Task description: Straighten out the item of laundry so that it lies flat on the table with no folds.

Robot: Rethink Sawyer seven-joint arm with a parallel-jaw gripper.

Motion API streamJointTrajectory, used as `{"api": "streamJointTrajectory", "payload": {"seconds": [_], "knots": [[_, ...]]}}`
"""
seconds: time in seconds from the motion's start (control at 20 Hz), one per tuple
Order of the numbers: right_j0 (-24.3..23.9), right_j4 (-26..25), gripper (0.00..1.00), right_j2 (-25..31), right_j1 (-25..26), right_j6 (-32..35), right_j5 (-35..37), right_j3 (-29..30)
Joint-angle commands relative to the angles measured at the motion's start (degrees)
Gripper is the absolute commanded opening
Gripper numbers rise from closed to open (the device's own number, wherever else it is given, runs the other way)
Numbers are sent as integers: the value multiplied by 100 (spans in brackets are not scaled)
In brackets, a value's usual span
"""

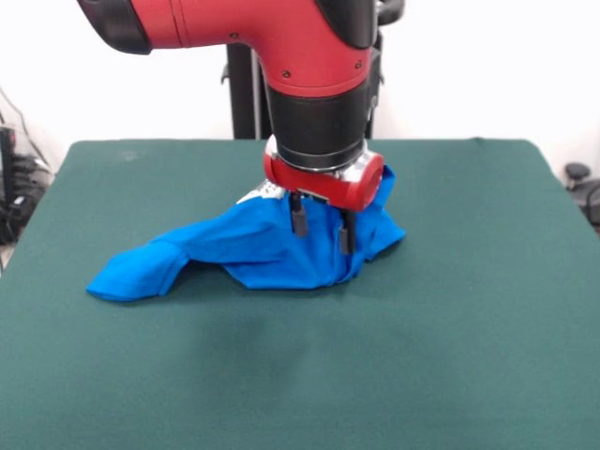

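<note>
The item of laundry [253, 248] is a bright blue shirt lying crumpled near the middle of the dark green table [450, 356]. One sleeve-like flap [136, 272] trails out to the left, and the cloth bunches up higher on the right. A small patch of white [258, 194] shows at its far edge. My gripper [322, 228] hangs straight down over the bunched right part. Its two black fingers [298, 217] stand apart in front of the blue cloth, so it is open. The arm hides the shirt's far side.
Black stands and cables [19, 178] sit off the table's left edge, and a dark wheeled base [581, 183] shows beyond the right edge. A white wall lies behind.
</note>
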Motion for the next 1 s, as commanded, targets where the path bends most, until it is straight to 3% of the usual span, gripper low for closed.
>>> {"api": "streamJointTrajectory", "payload": {"seconds": [0.05, 0.4, 0.7, 1.0], "knots": [[304, -35, 100, 74, 332, -1029, 290, 693], [196, -119, 100, 38, 433, -1124, 166, 991], [239, 31, 100, -144, 598, -1097, 948, 848], [157, 14, 100, -196, 829, -1095, 1059, 810]]}}
